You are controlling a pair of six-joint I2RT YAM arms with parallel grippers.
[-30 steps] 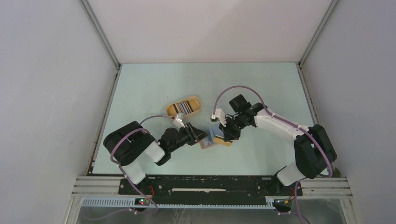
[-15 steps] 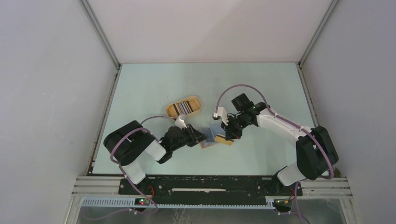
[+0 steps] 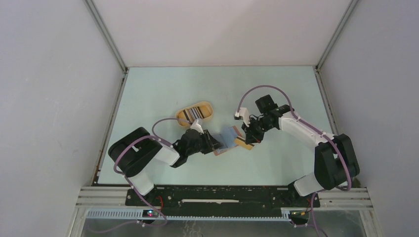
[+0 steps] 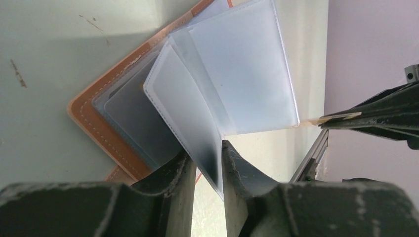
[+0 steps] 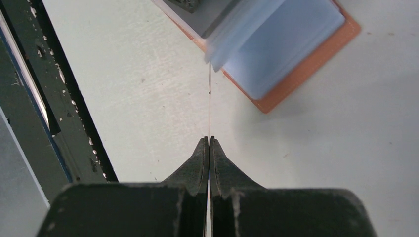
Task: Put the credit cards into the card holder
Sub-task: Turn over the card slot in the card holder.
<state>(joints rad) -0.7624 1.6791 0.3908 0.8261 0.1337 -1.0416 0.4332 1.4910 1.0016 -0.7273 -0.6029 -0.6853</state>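
Card holder opened on the surface
1 sleeve is pinched by left jaws, 1 credit card edge-on by right jaws.

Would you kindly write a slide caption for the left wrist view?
Left gripper pinches a clear sleeve of the open card holder.

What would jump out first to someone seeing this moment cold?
Mid-table, the left gripper pinches one clear plastic sleeve of the open card holder, holding it apart from the others. Just right of it, the right gripper is shut on a card held edge-on, its tip close to the sleeves. Behind them sits a tan oval tray with more cards.
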